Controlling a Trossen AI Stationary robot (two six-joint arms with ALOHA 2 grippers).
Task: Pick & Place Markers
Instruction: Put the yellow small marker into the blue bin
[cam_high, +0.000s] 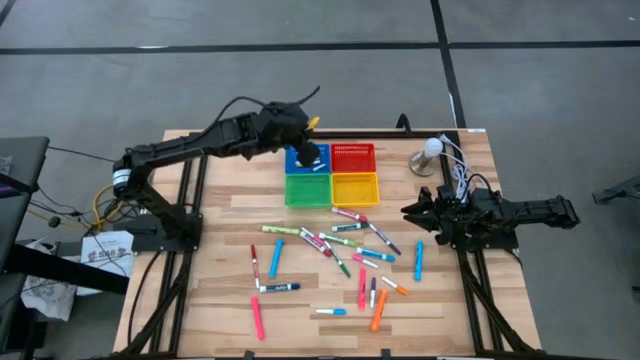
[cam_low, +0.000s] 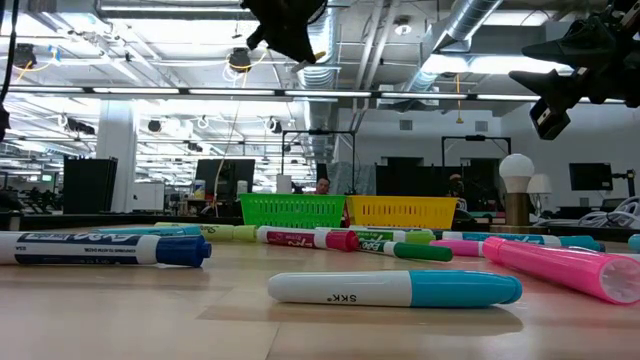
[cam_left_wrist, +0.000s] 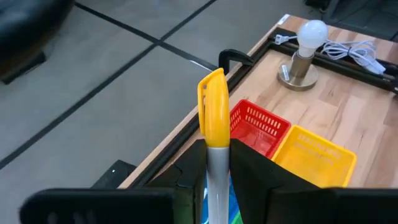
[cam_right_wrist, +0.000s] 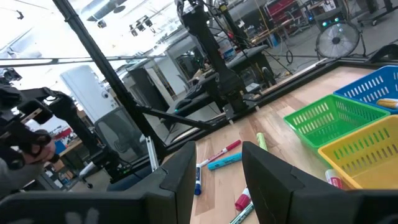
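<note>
The worktop (cam_high: 220, 320) is pale striped wood. Four mesh baskets sit in a square: blue (cam_high: 296, 158), red (cam_high: 353, 157), green (cam_high: 307, 189) and yellow (cam_high: 355, 188). The markers (cam_high: 330, 262) are pink, blue, green, orange and white-barrelled. The black left pincer (cam_left_wrist: 217, 180) holds a white marker with a yellow cap (cam_left_wrist: 213, 112).

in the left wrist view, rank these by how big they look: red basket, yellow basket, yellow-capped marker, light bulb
1. yellow-capped marker, held in the left gripper right at the camera, so nearness inflates it
2. yellow basket and red basket, about alike, both partly hidden
3. light bulb, farthest off
</note>
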